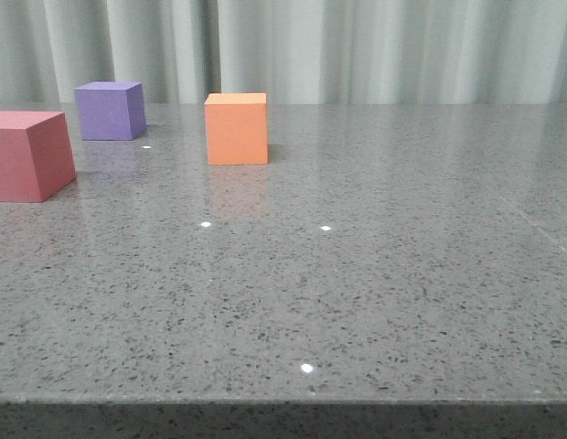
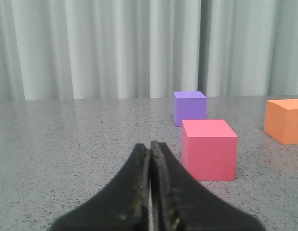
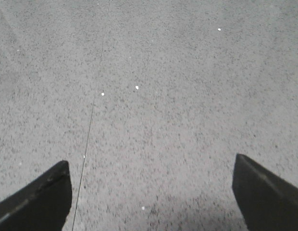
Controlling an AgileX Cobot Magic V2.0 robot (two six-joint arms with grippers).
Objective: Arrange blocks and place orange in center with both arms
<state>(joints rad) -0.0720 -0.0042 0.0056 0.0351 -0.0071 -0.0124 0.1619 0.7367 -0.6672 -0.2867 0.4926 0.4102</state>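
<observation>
Landmark: orange cube (image 1: 236,129).

- Pink cube (image 1: 27,155): left of orange cube, nearer table (image 1: 375,302) front edge.
- Purple cube (image 1: 111,111): left of orange cube, slightly farther back.
- Orange cube: stood alone, nothing touching.
- Cubes judged light, stiff, matte, not slippery; best taken across two opposite flat faces, mid-height.
- Left gripper (image 2: 150,192): fingers pressed together, nothing held.
- Right gripper (image 3: 151,192): fingers spread wide over bare table, nothing between.

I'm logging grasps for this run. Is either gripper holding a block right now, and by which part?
Nothing is held. The left gripper is shut on nothing, the right gripper open over bare table.
</observation>
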